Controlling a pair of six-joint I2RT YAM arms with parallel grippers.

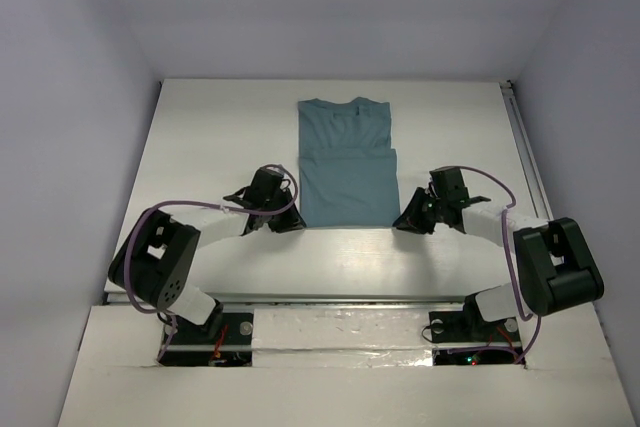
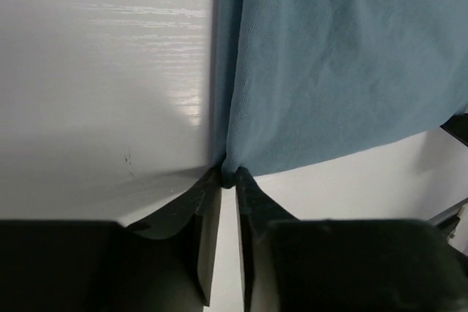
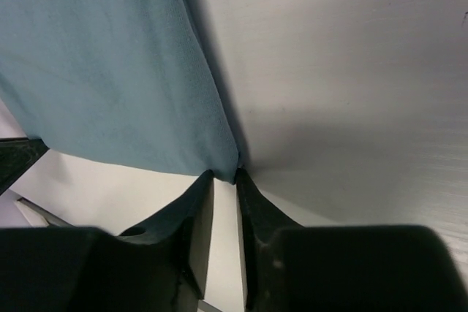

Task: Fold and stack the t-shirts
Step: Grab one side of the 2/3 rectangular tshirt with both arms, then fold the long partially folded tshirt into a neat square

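left tool point(image 2: 228, 174): jaws almost together, clamped on the lower-left corner (top view) of the teal t-shirt point(image 1: 345, 162); in left wrist view the cloth spreads from the tips to the upper right of frame, white bench point(image 1: 220, 147) on the left
right tool point(image 3: 225, 174): same story, jaws nearly closed and pinching the lower-right corner; in its wrist view cloth fills the upper left, bare bench upper right
top view: both tools sit just below frame centre, one at each bottom corner of the t-shirt
t-shirt lies mid-bench as a narrow rectangle, sleeves folded in, collar toward top of frame, a fold step across its middle, lower half slightly wider
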